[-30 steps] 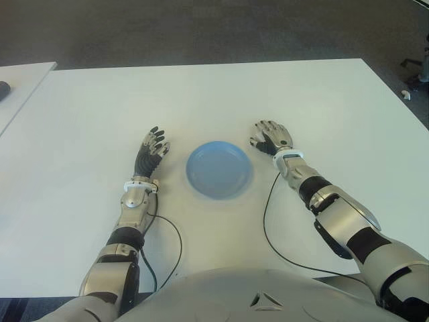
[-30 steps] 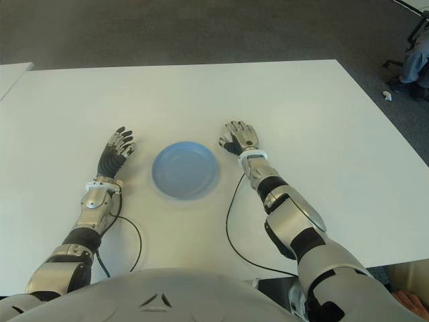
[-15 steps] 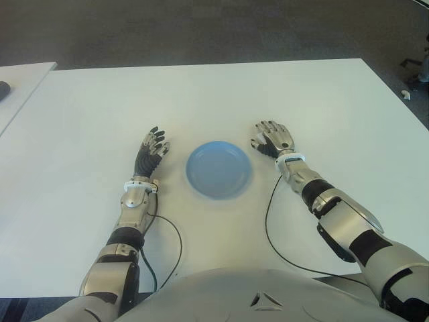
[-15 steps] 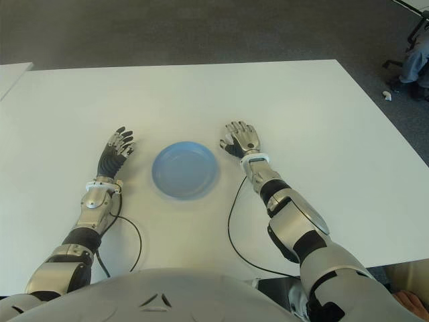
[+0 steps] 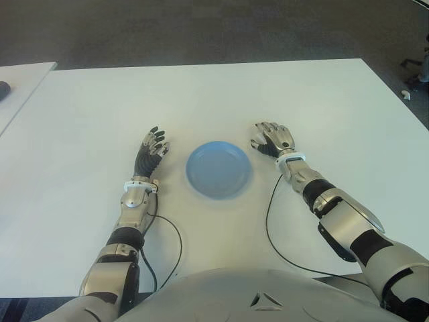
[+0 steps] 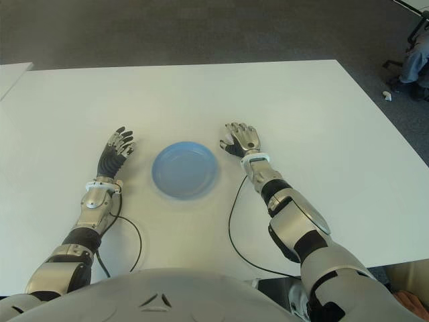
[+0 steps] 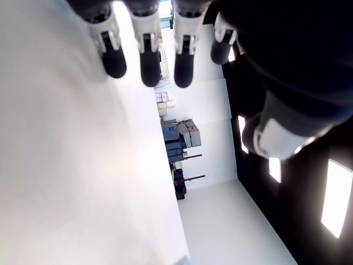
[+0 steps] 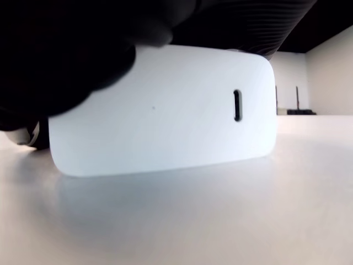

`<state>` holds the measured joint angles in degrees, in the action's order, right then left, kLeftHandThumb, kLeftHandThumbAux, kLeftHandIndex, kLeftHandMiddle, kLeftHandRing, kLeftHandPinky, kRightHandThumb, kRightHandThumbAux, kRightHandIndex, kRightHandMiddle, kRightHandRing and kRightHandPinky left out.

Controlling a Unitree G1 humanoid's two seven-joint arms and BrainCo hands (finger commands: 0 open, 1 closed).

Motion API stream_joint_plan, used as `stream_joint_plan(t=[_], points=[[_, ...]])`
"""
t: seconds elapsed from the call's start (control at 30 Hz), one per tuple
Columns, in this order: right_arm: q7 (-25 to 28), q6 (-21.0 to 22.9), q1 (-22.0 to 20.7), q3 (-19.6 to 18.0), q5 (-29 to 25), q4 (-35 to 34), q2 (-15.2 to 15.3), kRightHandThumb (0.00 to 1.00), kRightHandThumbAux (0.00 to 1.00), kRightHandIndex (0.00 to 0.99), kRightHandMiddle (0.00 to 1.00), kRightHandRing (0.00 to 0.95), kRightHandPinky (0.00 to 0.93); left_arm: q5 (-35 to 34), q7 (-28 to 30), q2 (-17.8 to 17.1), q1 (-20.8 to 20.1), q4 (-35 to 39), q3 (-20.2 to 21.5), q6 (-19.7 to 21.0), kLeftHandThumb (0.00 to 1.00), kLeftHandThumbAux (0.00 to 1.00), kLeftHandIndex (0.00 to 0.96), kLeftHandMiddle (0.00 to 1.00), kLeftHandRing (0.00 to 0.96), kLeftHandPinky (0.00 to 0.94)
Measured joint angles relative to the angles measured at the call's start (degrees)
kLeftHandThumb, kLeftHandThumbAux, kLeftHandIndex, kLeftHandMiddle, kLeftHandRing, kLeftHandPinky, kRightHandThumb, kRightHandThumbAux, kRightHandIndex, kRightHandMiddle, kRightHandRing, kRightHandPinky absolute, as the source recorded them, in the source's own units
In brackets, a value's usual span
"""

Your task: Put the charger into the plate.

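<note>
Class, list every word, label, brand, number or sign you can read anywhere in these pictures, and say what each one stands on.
None can be read.
White charger under the right robot hand: plain face, only a slot, no print.
Blue plate: no markings.
White table: no markings.
Left robot hand, open beside the plate: no label shows.
Distant room equipment in the left wrist view: too small to read.

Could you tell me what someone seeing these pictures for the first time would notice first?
Probably the blue plate, bare, at the middle of the white table, with a robot hand on either side. The right hand is cupped over a white charger that sits on the table to the plate's right, seen only in the right wrist view. The left hand shows open to the plate's left.
</note>
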<state>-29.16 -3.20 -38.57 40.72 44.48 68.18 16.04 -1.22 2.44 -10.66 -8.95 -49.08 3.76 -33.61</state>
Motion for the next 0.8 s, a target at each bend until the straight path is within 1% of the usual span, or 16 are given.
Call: stream_joint_plan(t=[0.03, 0.17, 0.2, 0.23, 0.33, 0.5, 0.8], points=[[-0.13, -0.01, -0.02, -0.11, 0.00, 0.00, 0.00, 0.812, 0.367, 0.263, 0.639, 0.740, 0.833, -0.01, 0.00, 0.00, 0.00, 0.01, 0.00, 0.00, 0.013, 0.587, 0.109, 0.182, 0.178, 0.197], [-1.13, -0.05, -0.05, -0.39, 0.02, -0.06, -0.04, 0.840, 0.415, 0.342, 0.698, 0.784, 0.863, -0.11, 0.00, 0.03, 0.04, 0.20, 0.04, 0.11, 0.016, 0.579, 0.113, 0.182, 0.178, 0.193], [-1.40, -0.05, -0.06, -0.41, 0.04, -0.08, -0.05, 0.805, 0.517, 0.376, 0.717, 0.796, 0.858, -0.14, 0.00, 0.03, 0.05, 0.28, 0.04, 0.19, 0.014, 0.575, 0.110, 0.177, 0.172, 0.182], [-1.68, -0.05, -0.06, -0.45, 0.05, -0.14, -0.06, 0.783, 0.582, 0.398, 0.729, 0.803, 0.854, -0.15, 0.01, 0.03, 0.08, 0.35, 0.05, 0.23, 0.012, 0.573, 0.108, 0.174, 0.168, 0.176], [-2.29, -0.06, -0.05, -0.73, 0.02, -0.38, -0.10, 0.760, 0.662, 0.428, 0.765, 0.814, 0.850, -0.21, 0.05, 0.04, 0.30, 0.77, 0.04, 0.39, 0.008, 0.570, 0.107, 0.172, 0.165, 0.173], [-2.67, -1.09, 0.15, -1.87, -0.66, -1.01, -0.11, 0.751, 0.697, 0.439, 0.811, 0.826, 0.862, -0.46, 0.05, 0.22, 0.73, 1.48, 0.04, 0.52, 0.007, 0.566, 0.116, 0.180, 0.170, 0.180], [-3.38, -4.07, 0.85, -3.35, -1.39, -2.36, 0.12, 0.749, 0.706, 0.441, 0.852, 0.846, 0.864, -1.11, 0.30, 0.29, 0.91, 1.71, 0.07, 0.59, 0.022, 0.556, 0.131, 0.187, 0.173, 0.182]])
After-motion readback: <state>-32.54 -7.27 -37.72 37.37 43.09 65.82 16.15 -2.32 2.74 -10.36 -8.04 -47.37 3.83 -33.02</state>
